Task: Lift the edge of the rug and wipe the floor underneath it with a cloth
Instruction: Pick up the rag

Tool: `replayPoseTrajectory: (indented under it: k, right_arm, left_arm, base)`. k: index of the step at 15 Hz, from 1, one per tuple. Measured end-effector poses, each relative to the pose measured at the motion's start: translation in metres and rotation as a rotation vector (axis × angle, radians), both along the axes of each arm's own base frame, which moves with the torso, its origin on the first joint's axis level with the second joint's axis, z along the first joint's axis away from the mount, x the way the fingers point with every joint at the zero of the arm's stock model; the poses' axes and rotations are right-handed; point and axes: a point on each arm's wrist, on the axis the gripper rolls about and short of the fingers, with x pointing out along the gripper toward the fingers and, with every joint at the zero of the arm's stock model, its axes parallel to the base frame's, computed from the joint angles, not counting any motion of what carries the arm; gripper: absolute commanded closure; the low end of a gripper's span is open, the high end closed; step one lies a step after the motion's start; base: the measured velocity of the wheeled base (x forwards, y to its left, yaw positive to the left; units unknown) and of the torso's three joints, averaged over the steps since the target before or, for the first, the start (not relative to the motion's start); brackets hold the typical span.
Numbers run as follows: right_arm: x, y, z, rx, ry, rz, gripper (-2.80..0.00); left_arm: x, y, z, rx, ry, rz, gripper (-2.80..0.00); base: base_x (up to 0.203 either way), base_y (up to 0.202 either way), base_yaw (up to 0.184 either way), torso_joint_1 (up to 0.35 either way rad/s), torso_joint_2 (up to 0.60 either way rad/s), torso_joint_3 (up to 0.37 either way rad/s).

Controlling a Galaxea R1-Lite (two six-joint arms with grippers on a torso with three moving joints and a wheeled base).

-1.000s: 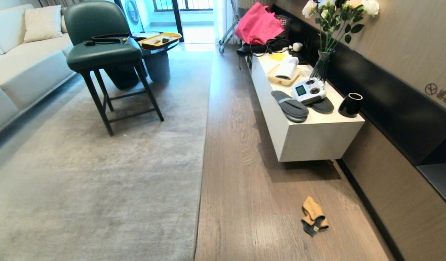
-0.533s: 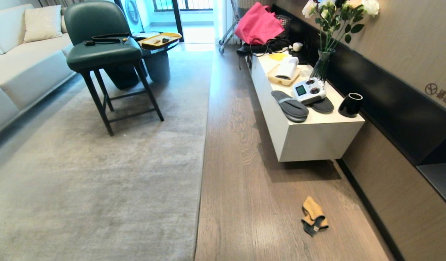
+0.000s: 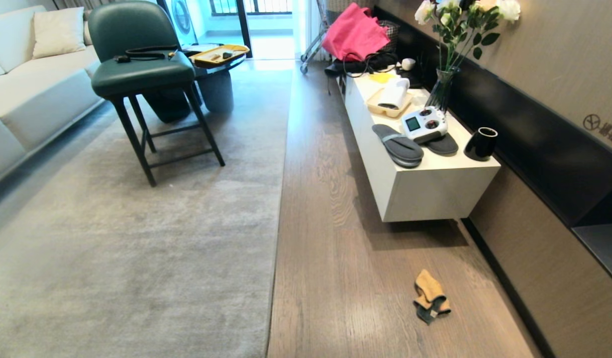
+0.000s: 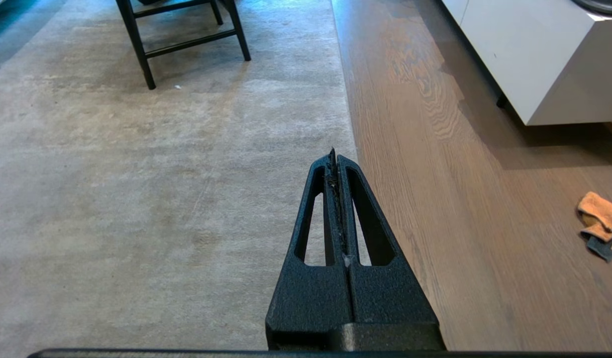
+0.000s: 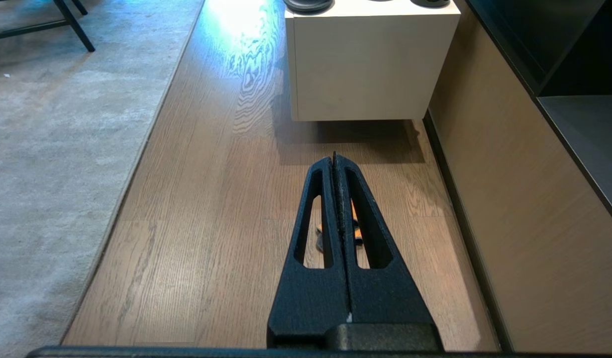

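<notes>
The rug edge point(image 3: 280, 199) is lying flat and running straight from near to far, with the rug on the left and the bare floor point(image 3: 331, 258) on the right. The cloth point(image 3: 430, 296) is lying crumpled on the floor at the near right, well apart from the rug and near the white cabinet point(image 3: 425, 191). The left gripper point(image 4: 335, 159) is hanging over the rug border with its jaws pressed together, holding nothing. The right gripper point(image 5: 334, 160) is hanging above the cloth, jaws also pressed together and empty.

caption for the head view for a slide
Cloth lies on the floor beside the flat rug edge, below a white cabinet; no arms in view.
</notes>
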Motion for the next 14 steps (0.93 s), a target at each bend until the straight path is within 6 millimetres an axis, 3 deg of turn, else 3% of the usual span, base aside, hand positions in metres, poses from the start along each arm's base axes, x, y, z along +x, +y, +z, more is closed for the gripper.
replayPoseTrajectory:
  k: [14]
  right_arm:
    - [0.0000, 0.0000, 0.0000, 0.000, 0.000, 0.001, 0.00]
  left_arm:
    - [0.0000, 0.0000, 0.0000, -0.001, 0.000, 0.000, 0.00]
  base:
    - [0.000, 0.000, 0.000, 0.000, 0.00, 0.000]
